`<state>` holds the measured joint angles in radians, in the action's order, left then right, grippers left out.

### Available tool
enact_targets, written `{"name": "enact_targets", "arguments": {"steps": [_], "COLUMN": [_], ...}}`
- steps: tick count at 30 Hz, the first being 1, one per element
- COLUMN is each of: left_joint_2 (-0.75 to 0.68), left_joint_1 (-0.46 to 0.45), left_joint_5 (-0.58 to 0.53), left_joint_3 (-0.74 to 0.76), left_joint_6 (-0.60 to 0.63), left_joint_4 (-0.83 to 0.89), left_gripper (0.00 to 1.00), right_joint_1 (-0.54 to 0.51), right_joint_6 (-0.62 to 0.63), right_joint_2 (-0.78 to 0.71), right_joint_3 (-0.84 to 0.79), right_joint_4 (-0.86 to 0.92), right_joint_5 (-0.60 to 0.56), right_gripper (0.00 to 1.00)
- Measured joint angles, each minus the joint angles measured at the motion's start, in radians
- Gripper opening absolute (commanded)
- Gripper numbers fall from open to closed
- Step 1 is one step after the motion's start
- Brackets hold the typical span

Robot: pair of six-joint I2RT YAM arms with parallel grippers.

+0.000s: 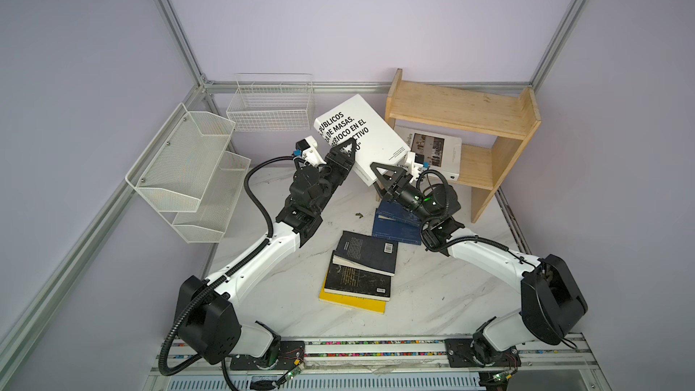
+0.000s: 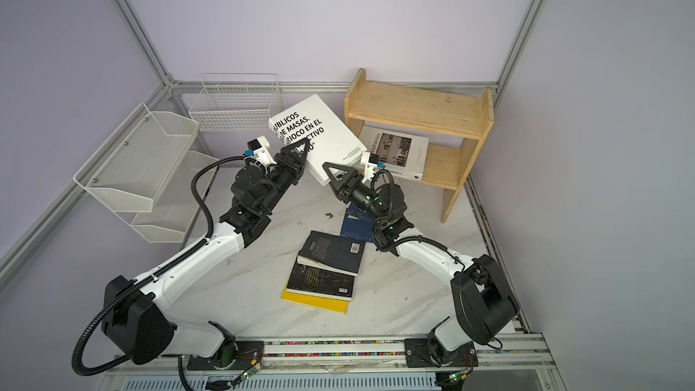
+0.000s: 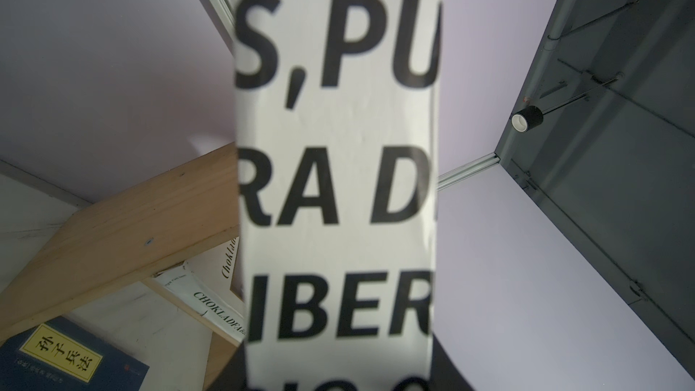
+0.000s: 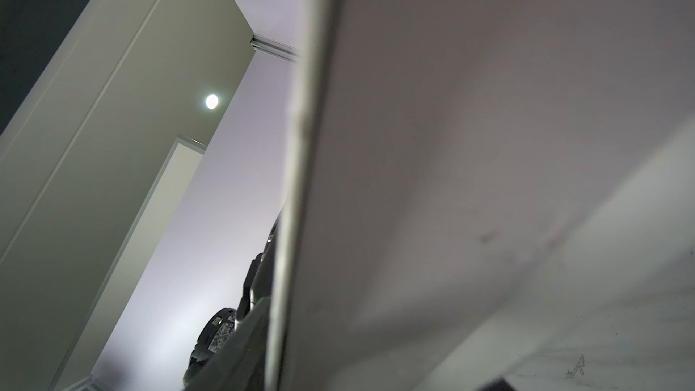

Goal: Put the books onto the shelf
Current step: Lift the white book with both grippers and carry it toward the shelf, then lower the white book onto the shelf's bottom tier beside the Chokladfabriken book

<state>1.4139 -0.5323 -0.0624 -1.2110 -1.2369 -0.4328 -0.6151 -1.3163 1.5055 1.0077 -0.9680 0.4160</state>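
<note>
In both top views, with the marble table (image 1: 432, 295) (image 2: 395, 295) as my dial, my left gripper (image 1: 348, 148) (image 2: 302, 146) is clamped on the white book (image 1: 361, 129) (image 2: 319, 133). It grips the book's 8 o'clock edge and holds it tilted in the air at about 12 o'clock, just beside the shelf (image 1: 459, 107) (image 2: 417, 105), which stands at 1 to 2 o'clock. My right gripper (image 1: 376, 180) (image 2: 329, 178) straddles the same book's 6 o'clock corner, with one finger over the cover. I cannot tell whether it presses. A second white book (image 1: 436, 152) (image 2: 402, 152) rests on the shelf's lower tier, cover showing. The navy books (image 1: 395, 227) (image 2: 355, 225) lie near the centre, partly under my right wrist. At 6 o'clock two black books (image 1: 366, 252) (image 2: 333, 252) overlap on a yellow book (image 1: 351, 302) (image 2: 314, 300). A mesh rack (image 1: 188, 167) (image 2: 139, 167) sits at 9 o'clock and a wire basket (image 1: 270, 107) (image 2: 237, 107) at 11.

In my left wrist view the white book (image 3: 338, 167) fills the middle, its black lettering close and blurred. Beyond it I see the shelf (image 3: 124, 220), the second white book (image 3: 210, 295) by its spine, and a navy book with a yellow label.

In my right wrist view the white book (image 4: 489, 107) runs close across the frame, edge and plain face. My own jaws do not show clearly here.
</note>
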Motion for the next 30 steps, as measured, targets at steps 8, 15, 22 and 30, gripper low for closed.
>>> {"name": "enact_targets", "arguments": {"steps": [8, 15, 22, 30], "left_joint_2": [0.0, 0.031, 0.093, 0.139], "left_joint_1": [-0.004, 0.118, 0.273, 0.311], "left_joint_5": [0.035, 0.235, 0.587, 0.88], "left_joint_3": [0.0, -0.013, -0.058, -0.18], "left_joint_6": [-0.008, -0.078, -0.14, -0.105], "left_joint_4": [-0.011, 0.036, 0.063, 0.152], "left_gripper": [0.75, 0.91, 0.95, 0.93], "right_joint_1": [0.055, 0.193, 0.298, 0.338], "right_joint_6": [-0.006, -0.006, 0.001, -0.032], "right_joint_2": [-0.023, -0.077, -0.187, -0.217], "right_joint_3": [0.0, 0.0, 0.0, 0.0], "right_joint_4": [0.015, 0.116, 0.284, 0.3], "right_joint_5": [0.042, 0.241, 0.421, 0.577], "right_gripper": [0.48, 0.44, 0.42, 0.4]}}
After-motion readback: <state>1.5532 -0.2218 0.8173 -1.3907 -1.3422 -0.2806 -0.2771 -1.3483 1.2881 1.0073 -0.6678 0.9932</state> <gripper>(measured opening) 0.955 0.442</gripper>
